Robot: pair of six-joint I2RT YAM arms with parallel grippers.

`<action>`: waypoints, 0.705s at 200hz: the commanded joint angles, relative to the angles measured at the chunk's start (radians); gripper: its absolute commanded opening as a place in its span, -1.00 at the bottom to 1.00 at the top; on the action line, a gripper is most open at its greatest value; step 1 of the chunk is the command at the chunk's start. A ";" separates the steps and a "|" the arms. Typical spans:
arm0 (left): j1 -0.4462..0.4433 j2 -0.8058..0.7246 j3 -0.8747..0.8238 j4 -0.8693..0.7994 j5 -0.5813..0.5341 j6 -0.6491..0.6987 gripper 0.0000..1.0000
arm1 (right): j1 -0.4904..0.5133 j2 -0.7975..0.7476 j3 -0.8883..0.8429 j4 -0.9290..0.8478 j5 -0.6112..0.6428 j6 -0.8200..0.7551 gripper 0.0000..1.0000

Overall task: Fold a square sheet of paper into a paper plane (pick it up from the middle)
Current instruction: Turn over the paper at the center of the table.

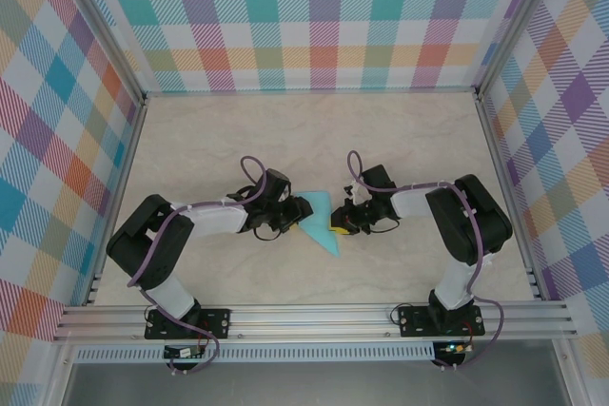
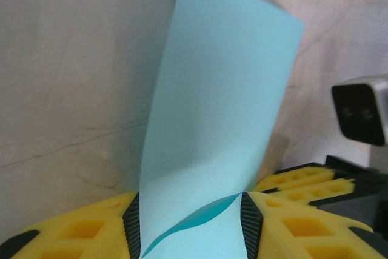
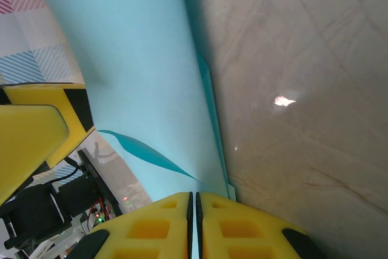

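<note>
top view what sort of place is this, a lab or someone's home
Probably a lab robot cell: plaid panel walls on an aluminium frame enclose a marble-look table.

A pale marbled table (image 1: 400, 130) is boxed on three sides by plaid walls (image 1: 324, 16) (teal, orange, purple, yellow on white) set in silver posts (image 1: 95, 24). A ribbed metal rail (image 1: 314, 318) runs along the near edge. One small glare spot (image 3: 284, 100) shines on the tabletop.

The tabletop (image 1: 381, 130) is pale beige with faint brownish marble veins. A folded teal sheet of paper (image 1: 319, 221) sits over its middle, toward the near side. Whether its lower edge touches the surface is unclear.
</note>
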 commanded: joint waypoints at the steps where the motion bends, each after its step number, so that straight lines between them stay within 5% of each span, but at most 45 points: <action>1: 0.014 -0.003 -0.030 0.094 0.001 -0.034 -0.08 | -0.006 0.051 -0.035 -0.016 0.085 -0.006 -0.74; 141: 0.109 0.116 0.005 0.210 0.206 -0.011 -0.12 | -0.017 0.087 -0.026 -0.044 0.097 -0.042 -0.77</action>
